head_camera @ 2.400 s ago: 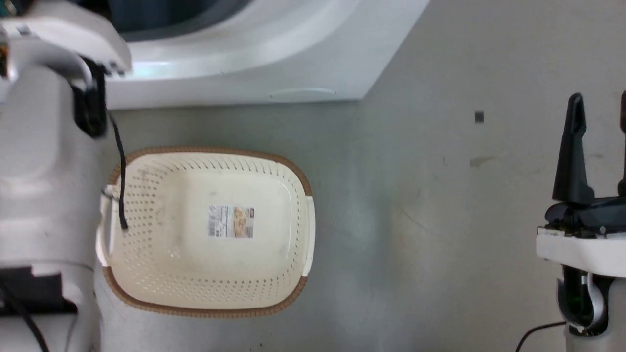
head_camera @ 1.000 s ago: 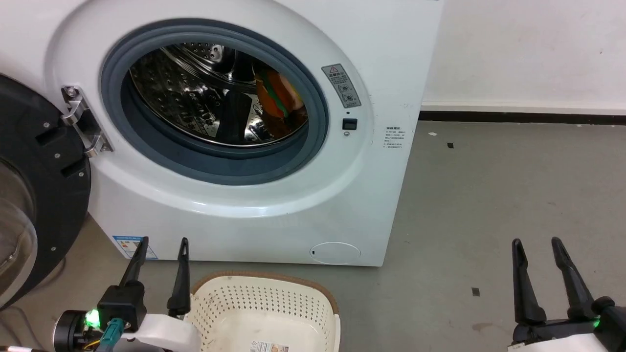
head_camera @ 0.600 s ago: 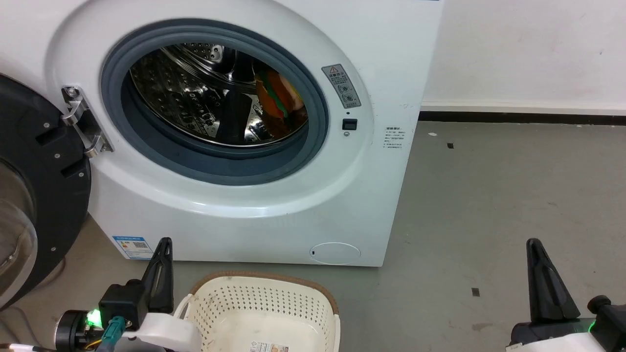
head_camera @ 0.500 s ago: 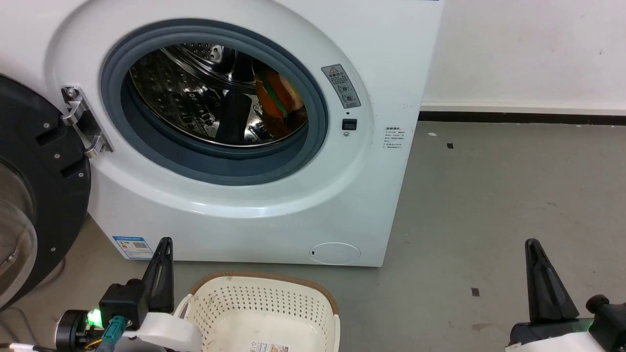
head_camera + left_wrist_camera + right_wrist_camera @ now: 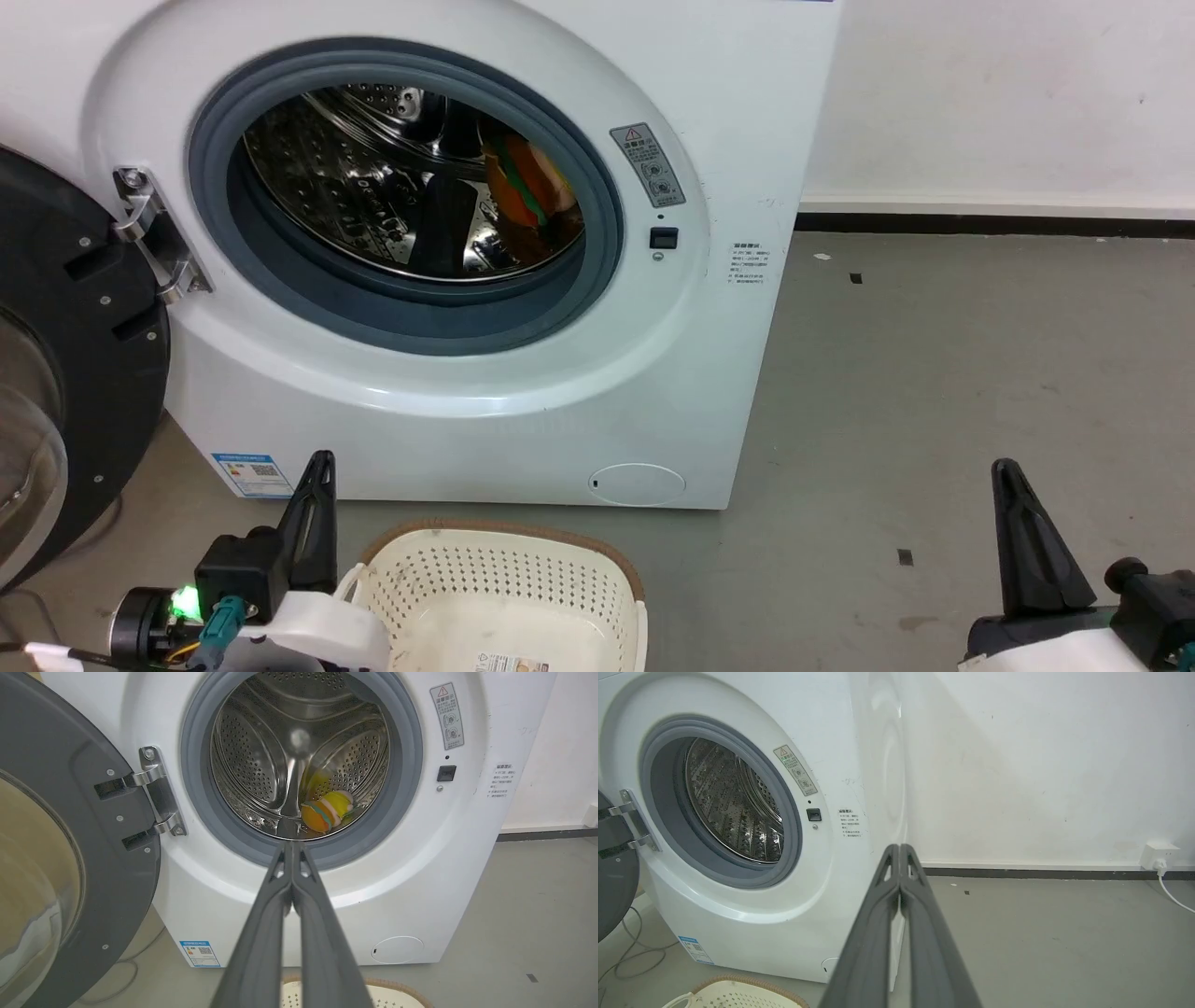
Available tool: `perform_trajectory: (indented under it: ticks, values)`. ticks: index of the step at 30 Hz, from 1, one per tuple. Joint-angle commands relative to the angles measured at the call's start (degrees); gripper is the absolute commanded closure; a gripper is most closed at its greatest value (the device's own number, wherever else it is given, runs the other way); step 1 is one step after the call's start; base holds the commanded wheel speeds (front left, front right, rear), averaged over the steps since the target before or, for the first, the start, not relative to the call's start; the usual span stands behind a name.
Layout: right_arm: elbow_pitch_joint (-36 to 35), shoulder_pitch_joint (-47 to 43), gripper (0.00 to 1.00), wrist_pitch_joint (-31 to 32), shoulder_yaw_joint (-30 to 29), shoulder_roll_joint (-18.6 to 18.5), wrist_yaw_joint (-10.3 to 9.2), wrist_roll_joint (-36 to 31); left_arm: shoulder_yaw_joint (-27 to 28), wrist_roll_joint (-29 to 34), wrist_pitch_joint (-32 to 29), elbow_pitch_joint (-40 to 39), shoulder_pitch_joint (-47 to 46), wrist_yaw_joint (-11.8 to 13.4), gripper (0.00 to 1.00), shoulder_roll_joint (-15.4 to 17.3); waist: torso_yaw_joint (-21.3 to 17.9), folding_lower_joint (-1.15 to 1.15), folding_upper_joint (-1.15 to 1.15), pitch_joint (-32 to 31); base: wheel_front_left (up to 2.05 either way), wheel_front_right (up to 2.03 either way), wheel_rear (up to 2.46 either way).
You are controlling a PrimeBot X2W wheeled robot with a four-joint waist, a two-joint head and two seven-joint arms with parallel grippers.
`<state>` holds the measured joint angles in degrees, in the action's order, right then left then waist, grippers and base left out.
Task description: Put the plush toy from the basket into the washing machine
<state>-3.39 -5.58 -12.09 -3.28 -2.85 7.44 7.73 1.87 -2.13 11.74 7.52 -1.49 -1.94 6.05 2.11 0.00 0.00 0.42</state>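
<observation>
Toy (image 5: 523, 191) lay inside the washer (image 5: 467, 420). It sat low in the shiny drum (image 5: 345, 187), over on the right side. Its orange bun and green edge showed through the round hole. Nothing was touching it.

The basket (image 5: 504, 537) stood on the floor (image 5: 934, 373) just in front of the washer. The part of it that showed had no toy in it, just a sticker (image 5: 509, 665) on the bottom.

The left jaws were pressed tight together and held nothing. They were low down, just beside the basket, and pointed at the washer. The right jaws were pressed tight together too, with nothing in them. They were well apart from the basket, over the bare floor.

The door (image 5: 84, 327) hung wide open on the left.

So the job looked done: the toy was out of the basket and in the washer. I think nothing was left to do for this job. The door was open, but the job did not ask for it to be shut.
</observation>
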Motion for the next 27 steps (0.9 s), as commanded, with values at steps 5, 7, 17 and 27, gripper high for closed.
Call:
perform_trajectory:
  ticks: [5, 7, 17, 27]
  values:
    - [0.4, 1.1, 1.00, 0.9, 0.3, 0.0, 0.01, -0.9, -0.2, 0.4, -0.7, -0.8, 0.4, 0.4, 1.00, -0.3, -0.1, 0.00, 0.00, 0.0, 0.00, 0.00, 0.00]
    - [0.4, 1.2, 1.00, 1.2, 0.4, 0.0, 0.01, -1.1, -0.2, 0.4, -0.9, -0.9, 0.4, 0.5, 1.00, -0.4, -0.1, 0.00, 0.00, 0.0, 0.00, 0.00, 0.00]
    - [0.8, 1.7, 1.00, 2.3, 0.7, 0.0, 0.02, -1.8, -0.4, 0.6, -2.1, -1.6, 0.5, 0.6, 1.00, -0.7, -0.4, 0.00, 0.00, -0.1, 0.00, 0.00, 0.00]
    - [1.1, 2.1, 1.00, 3.5, 1.0, 0.0, 0.02, -2.5, -0.6, 0.8, -3.2, -2.3, 0.6, 0.8, 1.00, -1.0, -0.6, 0.00, 0.00, -0.1, 0.00, 0.00, 0.00]
